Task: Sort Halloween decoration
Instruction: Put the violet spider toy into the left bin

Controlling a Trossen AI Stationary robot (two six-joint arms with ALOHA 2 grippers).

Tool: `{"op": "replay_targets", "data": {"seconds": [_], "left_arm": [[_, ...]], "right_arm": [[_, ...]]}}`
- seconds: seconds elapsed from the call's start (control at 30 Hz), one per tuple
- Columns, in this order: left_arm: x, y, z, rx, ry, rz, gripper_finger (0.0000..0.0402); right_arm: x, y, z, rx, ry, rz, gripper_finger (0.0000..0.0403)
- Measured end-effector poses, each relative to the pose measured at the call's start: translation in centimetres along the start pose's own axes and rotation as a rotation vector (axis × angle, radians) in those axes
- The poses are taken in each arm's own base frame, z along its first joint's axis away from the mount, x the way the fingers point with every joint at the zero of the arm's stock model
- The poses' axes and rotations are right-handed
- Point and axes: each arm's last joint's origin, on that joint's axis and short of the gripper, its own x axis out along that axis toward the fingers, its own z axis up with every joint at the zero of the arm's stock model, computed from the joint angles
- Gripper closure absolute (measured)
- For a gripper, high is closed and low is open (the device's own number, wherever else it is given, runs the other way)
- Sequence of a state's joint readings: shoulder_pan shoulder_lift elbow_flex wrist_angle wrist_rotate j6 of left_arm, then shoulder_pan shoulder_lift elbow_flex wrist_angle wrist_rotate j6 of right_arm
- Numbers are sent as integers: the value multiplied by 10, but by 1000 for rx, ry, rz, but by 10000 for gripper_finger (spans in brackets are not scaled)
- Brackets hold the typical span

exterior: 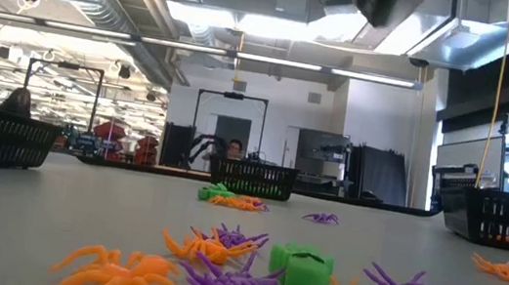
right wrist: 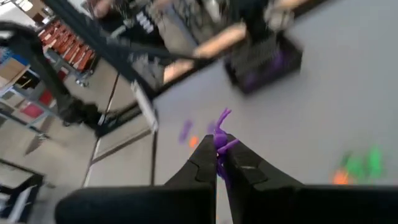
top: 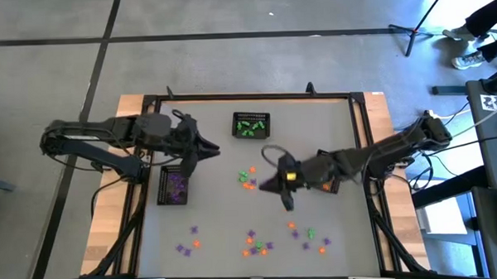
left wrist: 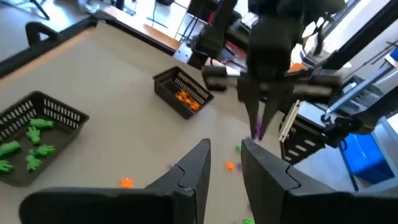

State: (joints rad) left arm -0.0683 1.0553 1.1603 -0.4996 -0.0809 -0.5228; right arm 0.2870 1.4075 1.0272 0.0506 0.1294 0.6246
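Our right gripper is pinched on a purple spider above mid-table; other trinkets lie scattered along the near edge. We judge it feather-light, its thin legs bendy and slippery, so hold the body. Our left gripper hovers to the right of the purple basket, fingers apart, empty. Motion blurs how the spider sits.

Three baskets ring the table's middle; trinkets lie scattered near its front.
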Motion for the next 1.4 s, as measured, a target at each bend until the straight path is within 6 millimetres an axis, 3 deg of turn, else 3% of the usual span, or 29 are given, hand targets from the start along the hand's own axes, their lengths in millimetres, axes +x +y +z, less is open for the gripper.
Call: {"op": "replay_targets", "data": {"seconds": [0.2,0.4,0.5,0.6,0.8,1.07,1.4], "left_arm": [[13,-1,0,23,39,-67,319],[-29,1,7,-14,-66,-68,319],[-41,5,5,-61,-64,-24,319],[-41,6,2,-78,-45,-12,319],[-24,3,-1,-50,18,-22,319],[-9,1,-5,-44,98,-83,319],[-13,-2,-6,-44,141,-174,319]], "right_arm": [[3,-11,48,-88,-117,-30,391],[38,-17,83,-166,-118,25,391],[60,-17,96,-207,-89,60,391],[75,-16,107,-223,-57,54,391],[92,-11,115,-251,-30,87,391],[92,-11,114,-250,-16,84,391],[92,-12,113,-246,-3,77,391]]}}
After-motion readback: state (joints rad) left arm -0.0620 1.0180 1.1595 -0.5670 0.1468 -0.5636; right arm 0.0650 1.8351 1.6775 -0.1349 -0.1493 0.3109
